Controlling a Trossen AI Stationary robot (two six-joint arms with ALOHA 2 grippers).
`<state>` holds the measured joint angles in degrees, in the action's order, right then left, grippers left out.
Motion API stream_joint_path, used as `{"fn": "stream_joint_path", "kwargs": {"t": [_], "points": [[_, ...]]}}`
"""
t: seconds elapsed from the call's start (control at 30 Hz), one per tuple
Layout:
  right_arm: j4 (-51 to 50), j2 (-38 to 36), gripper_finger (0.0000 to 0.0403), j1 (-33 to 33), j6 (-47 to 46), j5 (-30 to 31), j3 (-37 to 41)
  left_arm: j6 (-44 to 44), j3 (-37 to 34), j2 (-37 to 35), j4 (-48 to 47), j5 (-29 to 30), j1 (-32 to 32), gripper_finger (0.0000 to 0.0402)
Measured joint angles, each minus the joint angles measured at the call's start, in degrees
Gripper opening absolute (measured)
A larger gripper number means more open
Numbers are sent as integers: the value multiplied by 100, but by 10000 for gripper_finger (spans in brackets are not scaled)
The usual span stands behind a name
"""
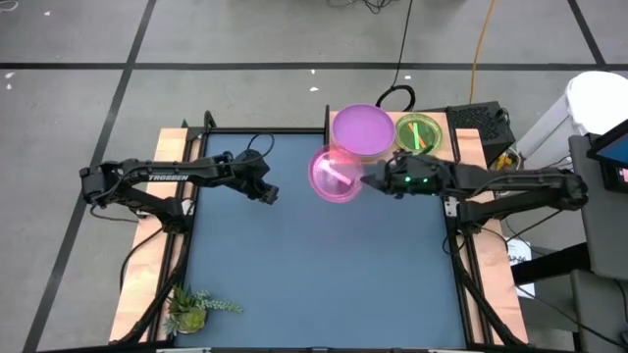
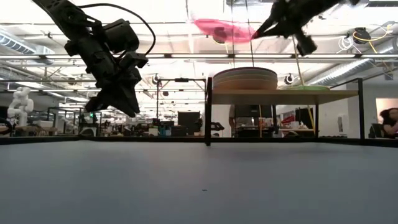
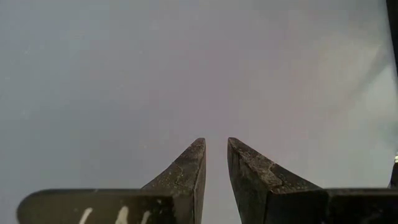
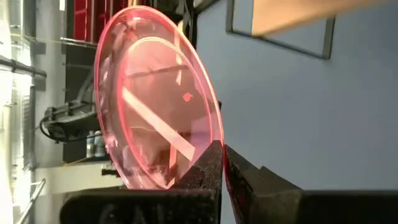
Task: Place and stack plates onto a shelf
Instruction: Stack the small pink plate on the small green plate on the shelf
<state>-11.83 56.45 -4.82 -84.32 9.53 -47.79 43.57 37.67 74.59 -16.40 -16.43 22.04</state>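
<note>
Blue-grey desk (image 1: 324, 275) fills the middle of the workspace, bare across its near half apart from a small plant (image 1: 193, 310) at the near left corner. Further in, the left hand (image 1: 267, 193) hangs above the left side of the desk, holding nothing; its fingers (image 3: 186, 168) stand a little apart, with only desk between them.

Beyond that, the right hand (image 1: 368, 181) reaches in from the right and pinches the rim of the pink plate (image 1: 336, 175), its fingers pressed together on the edge. In the low view this plate (image 2: 225, 29) rides high in the air, well above the shelf (image 2: 283, 95) and tilted. From above it overlaps the near edge of the purple plate (image 1: 362, 129), which tops a stack of larger plates on the shelf at the far edge. The green plate (image 1: 420, 133) lies just beside that stack, to its right.

I judge this to be the carry step, with the pink plate not yet set down. The grip holds only a thin edge of a slick, tilted dish, so it could pivot or slip out. Lowered at this slant, its rim could strike the stack and push it along, or the plate could slide off and drop to the desk.
</note>
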Motion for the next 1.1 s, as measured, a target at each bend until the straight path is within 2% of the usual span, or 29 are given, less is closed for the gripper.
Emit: {"fn": "stream_joint_path", "kwargs": {"t": [0.13,0.3,0.7,1.1], "points": [[-812,-208,0,-9,83,243,-496,-23,0,-1,2,0,-1,72],[-1986,-276,0,-177,248,264,-1230,-38,0,0,5,0,-2,72],[-3963,-282,0,-1112,1044,290,-2851,-396,0,0,84,-2,-2,72],[-5035,-282,0,-2149,1891,276,-3722,-413,0,-2,948,-162,0,72]]}}
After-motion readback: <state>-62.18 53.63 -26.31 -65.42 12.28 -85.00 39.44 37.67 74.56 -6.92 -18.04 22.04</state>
